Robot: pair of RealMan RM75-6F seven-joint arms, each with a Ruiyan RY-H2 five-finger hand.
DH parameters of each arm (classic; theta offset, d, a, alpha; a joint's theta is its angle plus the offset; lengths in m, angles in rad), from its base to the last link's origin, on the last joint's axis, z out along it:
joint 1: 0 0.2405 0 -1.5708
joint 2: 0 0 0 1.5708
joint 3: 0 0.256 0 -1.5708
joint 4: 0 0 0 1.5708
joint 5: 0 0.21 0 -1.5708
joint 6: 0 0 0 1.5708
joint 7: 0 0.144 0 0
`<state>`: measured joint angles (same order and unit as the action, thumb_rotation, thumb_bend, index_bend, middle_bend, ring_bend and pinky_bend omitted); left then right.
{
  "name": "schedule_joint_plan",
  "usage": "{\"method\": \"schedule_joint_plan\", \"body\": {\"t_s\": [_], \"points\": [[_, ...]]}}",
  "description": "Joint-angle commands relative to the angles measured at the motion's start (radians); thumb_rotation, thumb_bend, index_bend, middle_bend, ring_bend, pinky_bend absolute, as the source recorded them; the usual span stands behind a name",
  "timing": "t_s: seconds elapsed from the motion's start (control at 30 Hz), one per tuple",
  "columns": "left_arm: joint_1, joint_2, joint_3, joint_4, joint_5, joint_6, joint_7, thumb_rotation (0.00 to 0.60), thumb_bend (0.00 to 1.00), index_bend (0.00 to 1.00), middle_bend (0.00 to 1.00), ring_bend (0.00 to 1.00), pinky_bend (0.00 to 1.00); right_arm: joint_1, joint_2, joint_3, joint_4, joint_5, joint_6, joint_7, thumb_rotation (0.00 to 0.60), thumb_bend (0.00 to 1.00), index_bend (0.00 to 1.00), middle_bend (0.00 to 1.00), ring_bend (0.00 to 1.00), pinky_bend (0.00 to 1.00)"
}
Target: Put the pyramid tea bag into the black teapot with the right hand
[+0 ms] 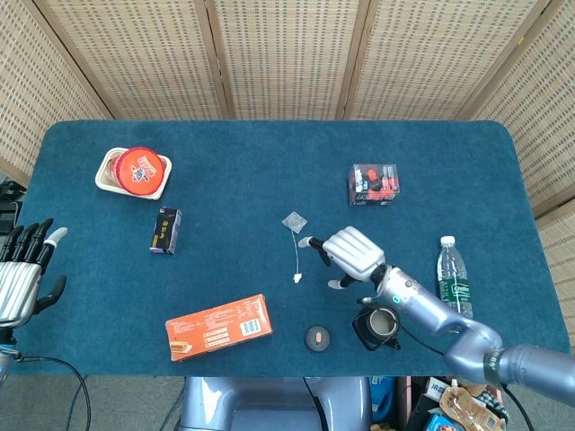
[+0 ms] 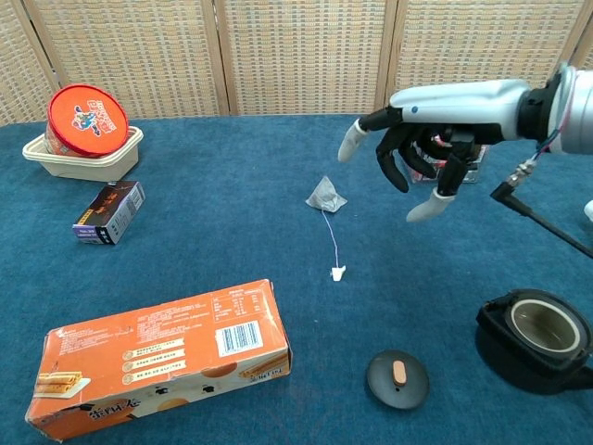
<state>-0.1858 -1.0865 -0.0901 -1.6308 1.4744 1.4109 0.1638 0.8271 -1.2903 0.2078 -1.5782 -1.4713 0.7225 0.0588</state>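
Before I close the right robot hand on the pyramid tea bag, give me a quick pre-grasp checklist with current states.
1. Right robot hand empty, fingers apart: ok.
2. Right robot hand over the grey pyramid tea bag: not ok, it is off to the side.
3. Tea bag's white string and tag free on the blue table: ok.
4. Black teapot uncovered, its round black lid lying beside it: ok.
5. Left robot hand away at the table edge: ok.

Blue table [image 1: 269, 153] with tea bag [image 1: 294, 221], teapot [image 1: 377, 327], lid [image 1: 317, 338], boxes.
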Motion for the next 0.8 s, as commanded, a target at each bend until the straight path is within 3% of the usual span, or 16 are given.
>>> {"method": "schedule_joint_plan", "body": {"t_s": [0.03, 0.3, 0.8], "points": [[-0.004, -0.002, -0.002, 0.006, -0.002, -0.003, -0.004, 0.6, 0.44, 0.09, 0.0, 0.0, 0.0, 0.035, -0.062, 0.002, 0.058, 0.039, -0.022, -0.052, 0.6, 0.11, 0.3, 0.72, 0.76, 0.92], [-0.008, -0.008, -0.004, 0.03, -0.016, -0.009, -0.021, 0.6, 0.44, 0.09, 0.0, 0.0, 0.0, 0.076, -0.163, -0.008, 0.152, 0.092, -0.04, -0.121, 0.6, 0.22, 0.39, 0.79, 0.84, 0.99], [-0.014, -0.019, -0.003, 0.064, -0.023, -0.012, -0.048, 0.6, 0.44, 0.09, 0.0, 0.0, 0.0, 0.123, -0.266, -0.037, 0.251, 0.137, -0.053, -0.183, 0.6, 0.29, 0.49, 0.84, 0.89, 1.0]]}}
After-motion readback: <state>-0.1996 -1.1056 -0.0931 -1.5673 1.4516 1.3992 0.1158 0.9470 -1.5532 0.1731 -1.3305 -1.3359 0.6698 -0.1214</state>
